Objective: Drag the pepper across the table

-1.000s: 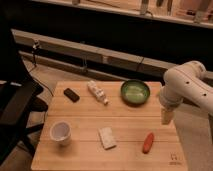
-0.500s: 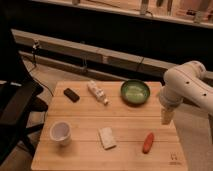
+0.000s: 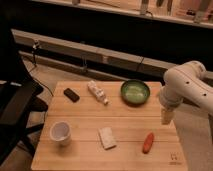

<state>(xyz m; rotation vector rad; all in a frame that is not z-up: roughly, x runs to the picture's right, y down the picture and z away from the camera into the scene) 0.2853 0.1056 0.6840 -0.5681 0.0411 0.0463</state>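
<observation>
The small red-orange pepper [image 3: 148, 142] lies on the light wooden table [image 3: 90, 115] near its front right. My gripper [image 3: 166, 116] hangs from the white arm [image 3: 187, 87] over the table's right edge, above and to the right of the pepper, apart from it and holding nothing that I can see.
A green bowl [image 3: 135, 92] sits at the back right. A white plastic bottle [image 3: 97, 92] lies at the back middle, a dark flat object [image 3: 71, 94] at the back left. A white cup [image 3: 60, 132] stands front left, a white block [image 3: 106, 138] front middle. A black chair [image 3: 15, 107] stands left.
</observation>
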